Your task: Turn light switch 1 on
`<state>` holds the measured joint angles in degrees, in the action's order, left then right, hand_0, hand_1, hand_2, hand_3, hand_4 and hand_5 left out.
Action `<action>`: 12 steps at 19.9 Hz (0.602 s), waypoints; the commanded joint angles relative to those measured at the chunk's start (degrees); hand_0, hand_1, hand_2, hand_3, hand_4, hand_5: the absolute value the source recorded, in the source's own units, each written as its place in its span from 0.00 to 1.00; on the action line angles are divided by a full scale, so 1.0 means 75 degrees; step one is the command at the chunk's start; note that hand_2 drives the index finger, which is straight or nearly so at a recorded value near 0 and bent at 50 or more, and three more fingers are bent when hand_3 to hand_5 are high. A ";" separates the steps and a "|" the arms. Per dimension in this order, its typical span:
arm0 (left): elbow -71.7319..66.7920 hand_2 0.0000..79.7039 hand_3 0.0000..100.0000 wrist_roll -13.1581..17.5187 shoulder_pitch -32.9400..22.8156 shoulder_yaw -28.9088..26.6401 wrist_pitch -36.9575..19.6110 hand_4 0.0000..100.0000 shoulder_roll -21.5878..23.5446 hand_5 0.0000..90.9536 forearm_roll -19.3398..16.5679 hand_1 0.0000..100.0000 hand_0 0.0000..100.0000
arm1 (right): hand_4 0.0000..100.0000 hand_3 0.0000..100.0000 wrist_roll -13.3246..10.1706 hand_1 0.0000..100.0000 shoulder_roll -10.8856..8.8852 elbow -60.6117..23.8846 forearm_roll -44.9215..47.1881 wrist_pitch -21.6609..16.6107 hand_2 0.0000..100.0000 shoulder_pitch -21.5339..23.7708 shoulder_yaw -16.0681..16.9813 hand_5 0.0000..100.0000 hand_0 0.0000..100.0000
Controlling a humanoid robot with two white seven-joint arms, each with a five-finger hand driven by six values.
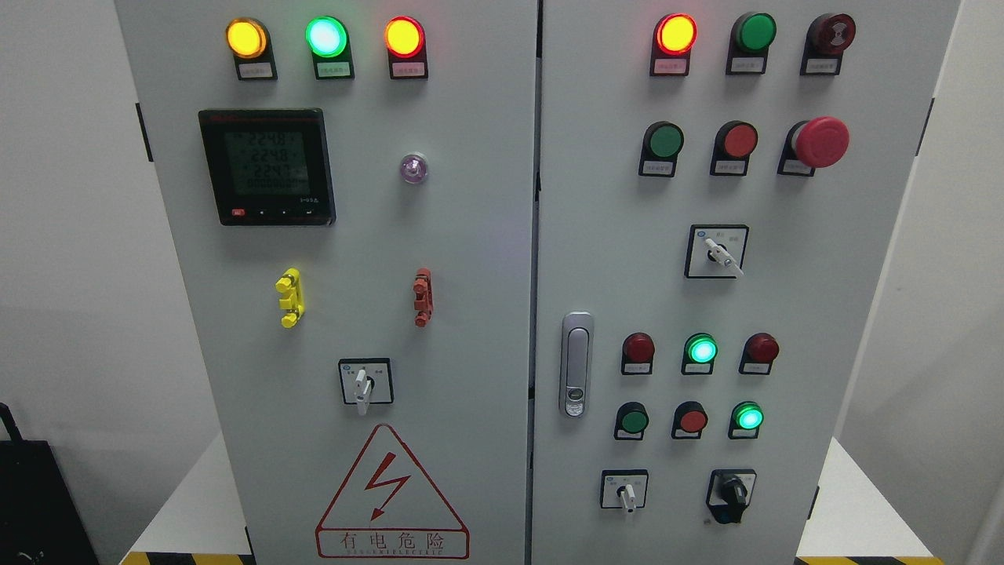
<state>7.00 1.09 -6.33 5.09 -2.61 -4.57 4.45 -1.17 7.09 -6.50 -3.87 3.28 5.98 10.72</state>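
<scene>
We face a smooth grey metal cabinet (471, 235). Left of its chrome door handle (576, 365): glossy square meter (267, 166), then white-levered rotary switch (365, 382). Right: domed lit lamps. Which is switch 1, we cannot tell; no hand visible.

I see a plain white wall (70, 235) on my left and another (941, 329) on my right, a white platform (851, 502) below, and a black object (35, 502) at lower left.
</scene>
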 commanded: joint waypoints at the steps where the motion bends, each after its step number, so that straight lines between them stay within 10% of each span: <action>1: 0.0039 0.00 0.00 0.0007 0.0000 -0.0057 0.0009 0.00 -0.0024 0.00 0.0004 0.00 0.27 | 0.00 0.00 -0.0008 0.00 0.0003 0.0000 0.0000 -0.0003 0.00 0.0000 0.0000 0.00 0.00; 8: 0.0961 0.00 0.00 -0.0016 -0.0175 -0.0208 0.0020 0.00 -0.0001 0.00 0.0004 0.00 0.27 | 0.00 0.00 -0.0008 0.00 0.0003 0.0000 0.0000 -0.0003 0.00 0.0000 0.0000 0.00 0.00; 12: 0.2823 0.00 0.03 -0.0906 -0.0702 -0.0338 0.0009 0.07 0.0128 0.00 -0.0089 0.00 0.25 | 0.00 0.00 -0.0008 0.00 -0.0008 0.0000 0.0000 -0.0003 0.00 0.0000 0.0000 0.00 0.00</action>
<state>12.29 -2.29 -8.35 4.12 -2.69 -4.49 4.31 -1.17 7.08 -6.50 -3.87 3.28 5.98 10.72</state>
